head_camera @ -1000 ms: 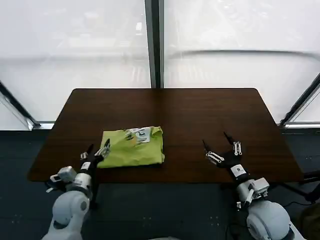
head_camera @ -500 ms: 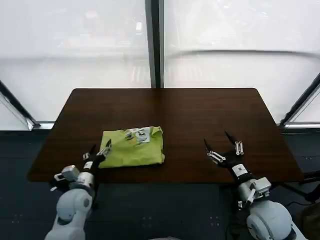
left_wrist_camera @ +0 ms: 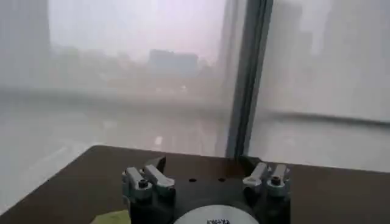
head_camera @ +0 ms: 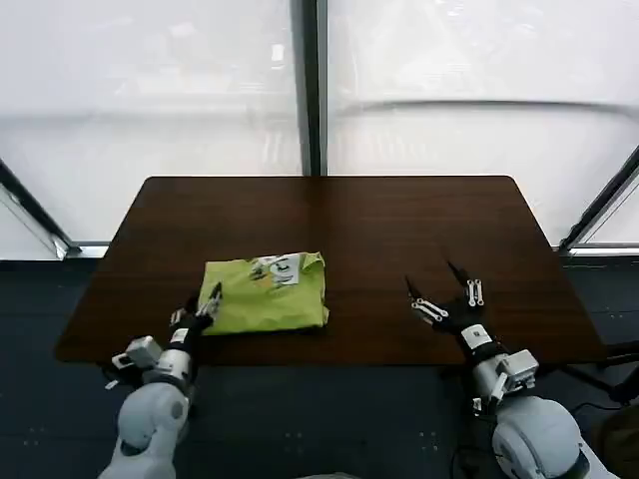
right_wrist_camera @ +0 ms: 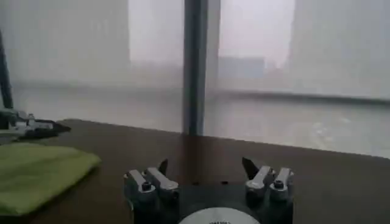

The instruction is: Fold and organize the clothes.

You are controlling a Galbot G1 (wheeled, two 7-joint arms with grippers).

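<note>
Dark brown table in front of frosted windows with a dark mullion. T-shirt, lime green, lies folded into a rough rectangle on the table's left-front part, white print at its far edge. Left gripper sits at the shirt's near-left corner, fingers spread, nothing between them; contact with the cloth cannot be told from the head view. Right gripper is over bare table well to the right of the shirt, fingers wide apart, empty. Left wrist view: left gripper splayed with fingertips up toward the window, a sliver of shirt beside its base. Right wrist view: right gripper splayed, folded shirt flat on the table to one side, left gripper tips lying past the shirt's far end.
</note>
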